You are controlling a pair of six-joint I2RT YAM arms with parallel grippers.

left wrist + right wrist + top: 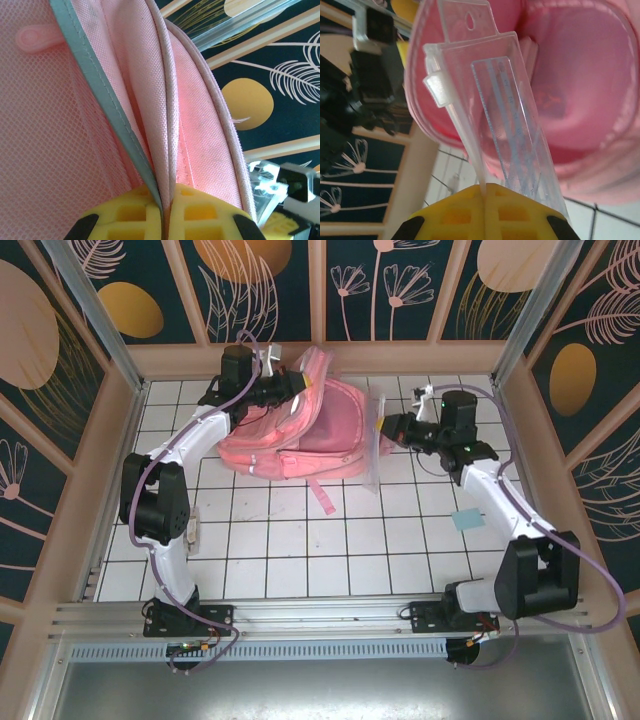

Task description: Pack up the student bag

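The student bag [300, 435] is seen lying at the far middle of the white-tiled table [300, 550], with its mouth turned towards the right arm and a pink strap [322, 495] trailed over the tiles towards the near edge. The left tool [165, 212] is pressed shut on a fold of the bag's upper rim, where pink weave, corded piping and a silver-grey strip [95, 85] are pinched together between the yellow fingers [130, 215]. Pink mesh [40, 150] is seen to the left of that strip, with a pale pink pull tab [35, 39] above it. The rim is held raised off the table by this grip. The right tool [484, 197] is clamped on the edge of a clear plastic case [470, 65], which is held just beside the bag's right side with its far end pointed at the open mouth. A transparent ruler [515, 145] is carried inside the case. Fine graduation lines and faint figures are printed on it, but they are too blurred to be read. A small light-blue square [465, 519] is seen on the tiles near the right arm, well apart from the bag.
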